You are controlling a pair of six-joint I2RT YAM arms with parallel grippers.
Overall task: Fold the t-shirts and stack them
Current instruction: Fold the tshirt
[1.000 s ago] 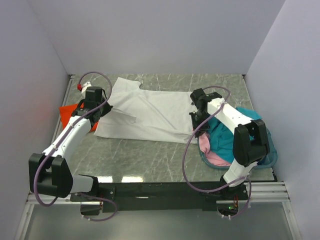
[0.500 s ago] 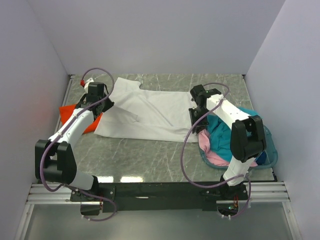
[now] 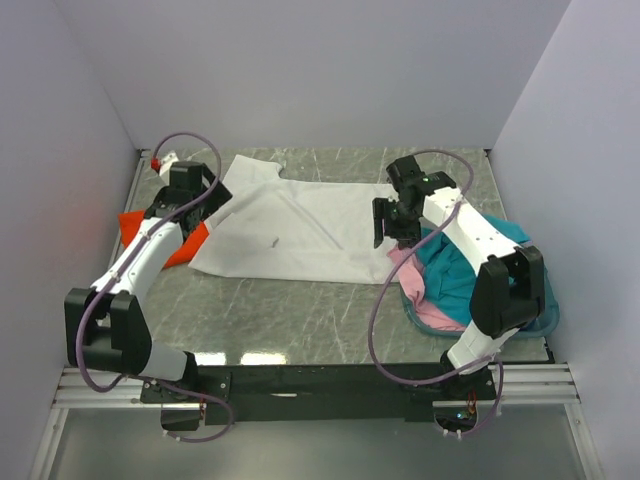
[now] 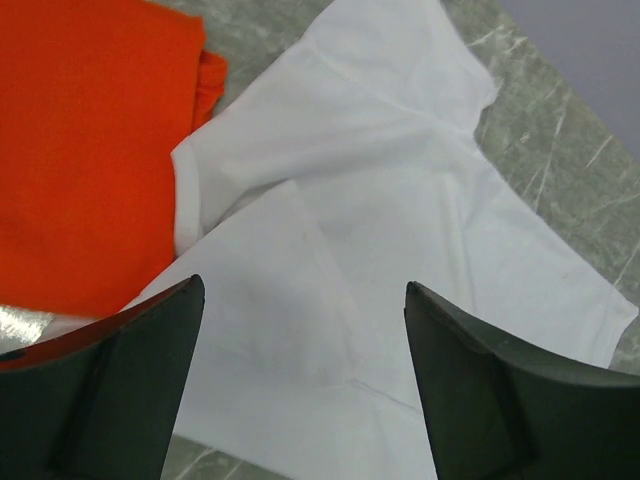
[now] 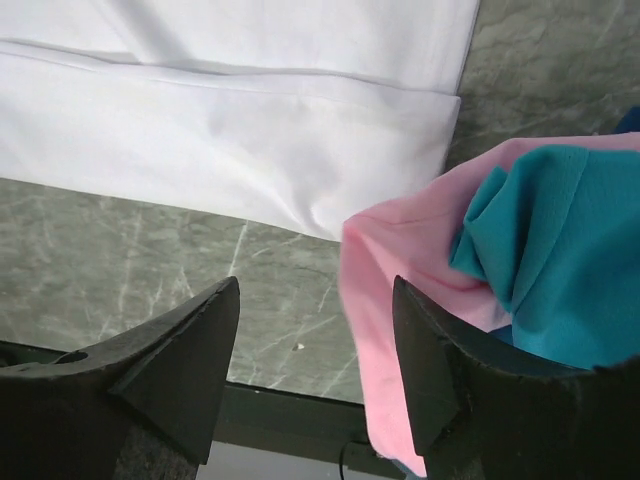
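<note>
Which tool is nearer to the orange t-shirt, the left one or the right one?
Left. The left tool hangs open just beside the orange t-shirt; the right tool is far across the white t-shirt.

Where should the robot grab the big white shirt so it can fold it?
Probably at its two short ends. The white shirt lies flat on the table, so only its edges can be pinched. The right gripper should come straight down on the hem by the pink shirt, and the left gripper on the sleeve end beside the orange shirt.
</note>
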